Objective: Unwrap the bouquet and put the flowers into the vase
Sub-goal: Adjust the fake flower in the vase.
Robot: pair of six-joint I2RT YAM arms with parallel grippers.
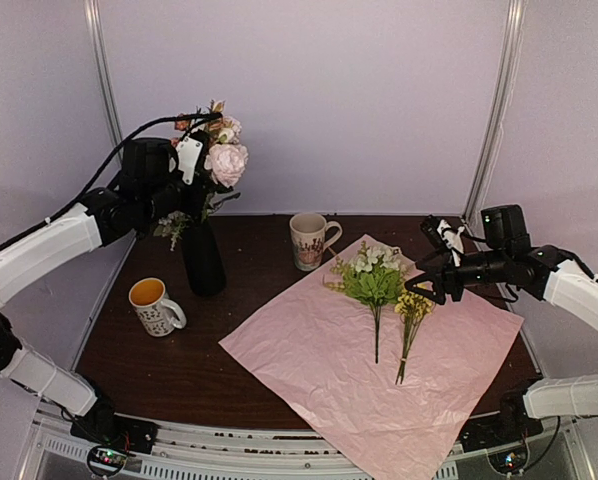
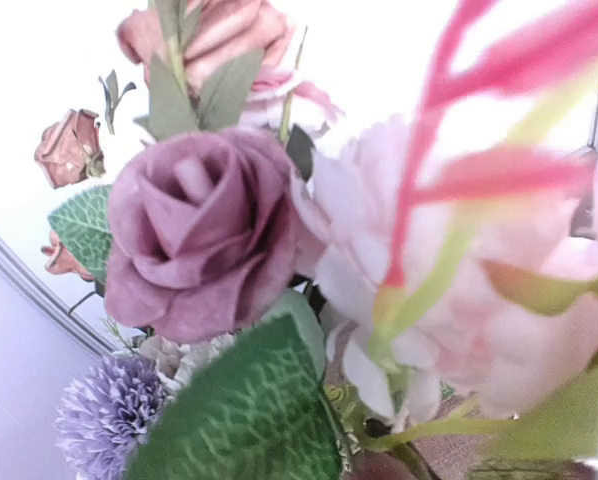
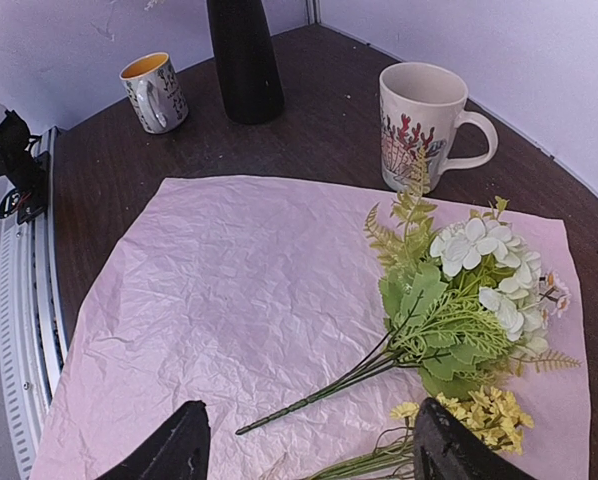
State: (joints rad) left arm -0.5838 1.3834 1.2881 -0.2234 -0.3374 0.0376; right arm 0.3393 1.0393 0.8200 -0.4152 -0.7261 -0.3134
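While the left claw (image 1: 197, 148) hangs among the blooms (image 1: 225, 160) standing in the black vase (image 1: 203, 262) at the far left, its spread hidden so I cannot tell, a snagged petal could pull stems out or tip the narrow vase. The right claw (image 3: 304, 445) hovers wide and empty above the yellow sprig (image 3: 479, 410), which lies beside the white-and-green bunch (image 3: 449, 300) on the pink paper (image 3: 229, 300). The cream mug (image 1: 309, 240) stands between them and the vase, with the orange-lined mug (image 1: 154, 305) near its left.
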